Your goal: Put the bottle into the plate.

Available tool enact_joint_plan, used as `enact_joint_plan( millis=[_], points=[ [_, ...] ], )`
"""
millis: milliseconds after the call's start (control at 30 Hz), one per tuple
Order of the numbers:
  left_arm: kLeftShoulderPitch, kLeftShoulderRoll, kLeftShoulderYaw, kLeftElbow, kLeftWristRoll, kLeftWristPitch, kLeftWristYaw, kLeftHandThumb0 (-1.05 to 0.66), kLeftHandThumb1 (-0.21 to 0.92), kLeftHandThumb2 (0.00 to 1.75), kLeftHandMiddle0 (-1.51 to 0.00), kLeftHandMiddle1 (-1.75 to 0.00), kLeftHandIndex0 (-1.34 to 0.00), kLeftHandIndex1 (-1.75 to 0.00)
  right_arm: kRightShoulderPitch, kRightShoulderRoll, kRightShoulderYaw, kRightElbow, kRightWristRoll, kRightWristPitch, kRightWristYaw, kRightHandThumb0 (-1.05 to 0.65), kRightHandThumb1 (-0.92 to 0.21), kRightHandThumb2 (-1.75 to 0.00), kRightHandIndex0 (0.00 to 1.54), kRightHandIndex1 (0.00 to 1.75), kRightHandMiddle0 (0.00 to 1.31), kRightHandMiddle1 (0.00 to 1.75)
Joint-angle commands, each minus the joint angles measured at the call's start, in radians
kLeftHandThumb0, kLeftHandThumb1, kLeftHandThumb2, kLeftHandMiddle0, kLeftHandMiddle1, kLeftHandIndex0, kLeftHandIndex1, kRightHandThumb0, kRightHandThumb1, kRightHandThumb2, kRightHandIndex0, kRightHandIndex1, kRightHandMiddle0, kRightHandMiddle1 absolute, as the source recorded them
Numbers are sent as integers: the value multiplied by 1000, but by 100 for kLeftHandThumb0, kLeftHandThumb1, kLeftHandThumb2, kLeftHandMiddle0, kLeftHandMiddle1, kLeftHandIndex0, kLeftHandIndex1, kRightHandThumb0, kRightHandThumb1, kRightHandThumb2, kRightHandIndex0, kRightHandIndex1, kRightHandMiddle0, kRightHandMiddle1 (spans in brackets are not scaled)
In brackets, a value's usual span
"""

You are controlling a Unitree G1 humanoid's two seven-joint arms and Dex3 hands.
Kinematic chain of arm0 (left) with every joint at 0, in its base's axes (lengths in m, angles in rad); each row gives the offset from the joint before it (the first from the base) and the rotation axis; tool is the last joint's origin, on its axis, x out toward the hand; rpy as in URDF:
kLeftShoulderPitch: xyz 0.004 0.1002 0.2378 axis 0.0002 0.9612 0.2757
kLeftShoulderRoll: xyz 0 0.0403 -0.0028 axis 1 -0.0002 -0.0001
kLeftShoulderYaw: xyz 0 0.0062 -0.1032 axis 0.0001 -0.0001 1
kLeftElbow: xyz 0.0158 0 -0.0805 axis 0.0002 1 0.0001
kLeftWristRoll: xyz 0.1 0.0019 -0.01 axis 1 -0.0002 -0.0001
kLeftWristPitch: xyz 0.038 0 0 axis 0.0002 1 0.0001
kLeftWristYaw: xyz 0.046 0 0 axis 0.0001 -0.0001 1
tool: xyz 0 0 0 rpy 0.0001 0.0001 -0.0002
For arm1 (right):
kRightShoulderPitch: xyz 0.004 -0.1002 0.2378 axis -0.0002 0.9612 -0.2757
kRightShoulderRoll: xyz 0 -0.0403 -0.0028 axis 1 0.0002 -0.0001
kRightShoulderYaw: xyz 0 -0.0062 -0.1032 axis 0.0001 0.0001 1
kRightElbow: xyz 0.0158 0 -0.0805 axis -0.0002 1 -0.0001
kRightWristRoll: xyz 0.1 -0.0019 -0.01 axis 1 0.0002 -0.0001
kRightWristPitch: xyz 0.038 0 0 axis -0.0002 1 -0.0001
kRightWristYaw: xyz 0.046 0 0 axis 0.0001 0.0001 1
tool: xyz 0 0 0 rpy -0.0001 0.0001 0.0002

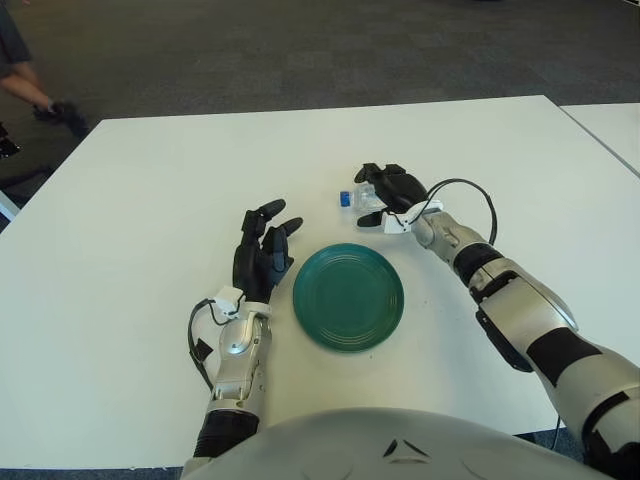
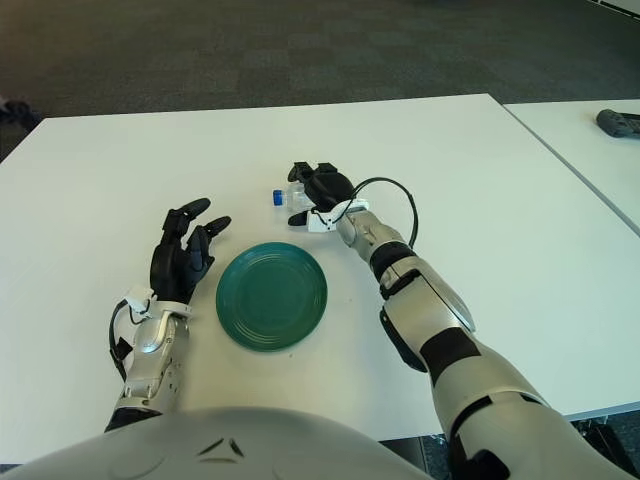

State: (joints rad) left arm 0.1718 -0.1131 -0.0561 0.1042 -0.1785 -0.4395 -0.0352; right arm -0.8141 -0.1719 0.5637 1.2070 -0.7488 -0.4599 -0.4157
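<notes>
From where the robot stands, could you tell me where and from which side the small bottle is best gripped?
Grip the clear body, not the blue cap. The bottle lies on its side on the table behind the plate, cap pointing toward the robot's left, so coming from above with fingers across the body suits it. The right hand is already over it; the left hand shows beside the plate's left.

No legible text, label, brand name, number or sign can be read in either view. The bottle (image 1: 358, 196) carries no readable label; only a blue cap and a clear body are shown. No marking is seen on the plate (image 1: 348, 296). No printed characters are seen on the desk (image 1: 140, 200). No lettering can be made out on the left hand (image 1: 262, 258), on the right hand (image 1: 392, 190), or on the arm casings.
</notes>
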Motion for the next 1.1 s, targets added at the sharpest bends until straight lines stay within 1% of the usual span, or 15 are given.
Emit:
enact_joint_plan(
  millis=[0,33,133,200,233,333,533,733,833,1067],
  points=[
    [9,-36,-3,-19,1,-6,9,-80,92,59,-49,-86,-20,-116,15,7,1,27,5,-17,-30,-50,-59,-54,59,171,53,173],
    [10,-36,-4,-20,1,-6,9,-80,92,59,-49,-86,-20,-116,15,8,1,30,5,-21,-38,-47,-56,-59,63,173,57,174],
    [11,-37,-4,-27,0,-3,11,-80,92,59,-49,-86,-20,-116,12,9,9,33,-6,-25,-77,-43,-52,-66,70,174,64,174],
    [12,-37,-4,-31,0,-4,11,-80,92,58,-49,-86,-21,-117,11,9,15,30,-12,-28,-109,-36,-47,-78,79,174,71,175],
    [12,-37,-4,-31,0,-4,12,-80,92,58,-49,-86,-21,-117,10,9,17,30,-14,-29,-118,-35,-46,-81,81,174,72,175],
    [12,-40,-3,-34,-5,-11,11,-80,92,58,-49,-86,-20,-117,16,14,6,28,0,-40,-152,-23,-38,-103,91,175,78,175],
    [8,-42,-3,-36,-18,-16,6,-81,92,58,-48,-87,-19,-117,25,20,-13,27,20,-52,-184,-10,-26,-129,106,175,89,175],
    [4,-40,-3,-38,-22,-17,4,-80,92,58,-48,-87,-18,-117,29,21,-26,21,35,-63,-197,-3,-19,-142,116,175,97,175],
    [1,-40,-2,-37,-29,-18,0,-81,92,59,-49,-88,-18,-117,31,20,-36,19,45,-77,-190,-1,-16,-147,118,175,100,175],
    [0,-38,-2,-37,-31,-19,-3,-81,92,59,-49,-89,-18,-116,32,19,-46,20,53,-91,-171,1,-14,-150,121,175,103,175]
  ],
)
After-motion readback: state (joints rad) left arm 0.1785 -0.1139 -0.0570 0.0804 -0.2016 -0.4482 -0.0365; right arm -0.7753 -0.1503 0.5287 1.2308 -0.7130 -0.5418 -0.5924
